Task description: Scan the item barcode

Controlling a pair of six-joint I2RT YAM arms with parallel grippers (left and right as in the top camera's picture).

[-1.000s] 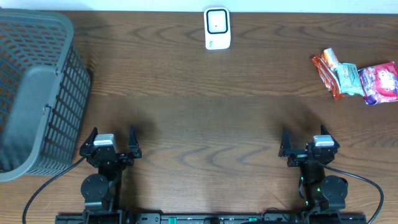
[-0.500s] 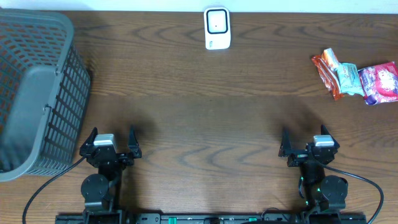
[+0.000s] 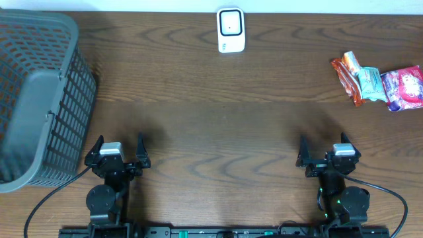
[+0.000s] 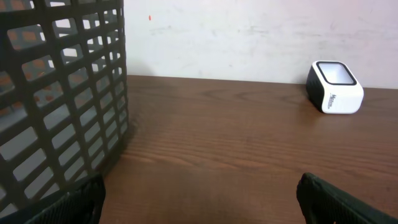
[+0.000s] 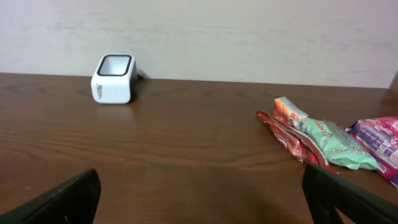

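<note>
Overhead, we see the snack packets [image 3: 370,84] lying well to the right of the scanner [image 3: 230,30] and a little nearer the arms. The orange packet [image 3: 348,78] has its long axis running far-to-near, slanting slightly rightward. The left gripper [image 3: 119,143] and right gripper [image 3: 324,145] stand wide open and empty, well nearer than the scanner, on either side of it.

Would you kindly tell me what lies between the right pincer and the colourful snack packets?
Only bare dark wooden tabletop separates the right pincer from the colourful plastic snack packets, as the overhead view shows.
</note>
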